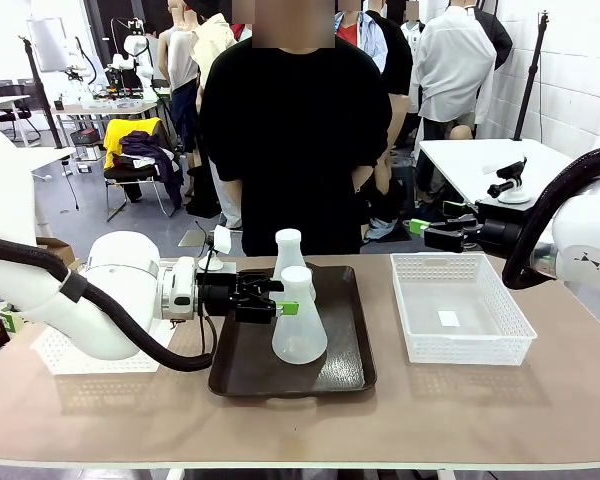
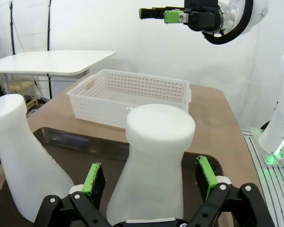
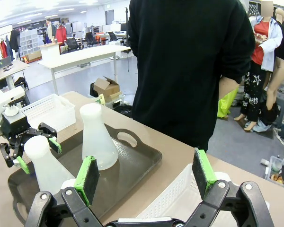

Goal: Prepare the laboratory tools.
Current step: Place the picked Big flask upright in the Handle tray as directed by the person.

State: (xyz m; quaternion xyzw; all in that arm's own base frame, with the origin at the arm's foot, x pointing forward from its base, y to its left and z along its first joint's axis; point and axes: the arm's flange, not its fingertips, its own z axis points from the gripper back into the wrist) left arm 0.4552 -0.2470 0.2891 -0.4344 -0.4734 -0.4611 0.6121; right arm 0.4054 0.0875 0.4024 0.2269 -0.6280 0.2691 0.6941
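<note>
Two frosted-white conical flasks stand upright on the dark brown tray (image 1: 345, 365). My left gripper (image 1: 277, 298) is open, with its green pads (image 2: 93, 179) on either side of the near flask (image 1: 299, 325) at neck height and small gaps showing. The far flask (image 1: 289, 252) stands free just behind it. From the left wrist, the near flask (image 2: 154, 156) rises between the fingers and the far flask (image 2: 23, 151) stands to the left. My right gripper (image 1: 425, 232) hangs open and holds nothing, above the back edge of the white basket (image 1: 460, 310). In the right wrist view both flasks (image 3: 97, 137) (image 3: 45, 165) show.
A person in black stands at the far side, right behind the tray, hands behind the back. A second white mesh basket (image 1: 65, 352) lies under my left arm. Bare tabletop runs along the near edge.
</note>
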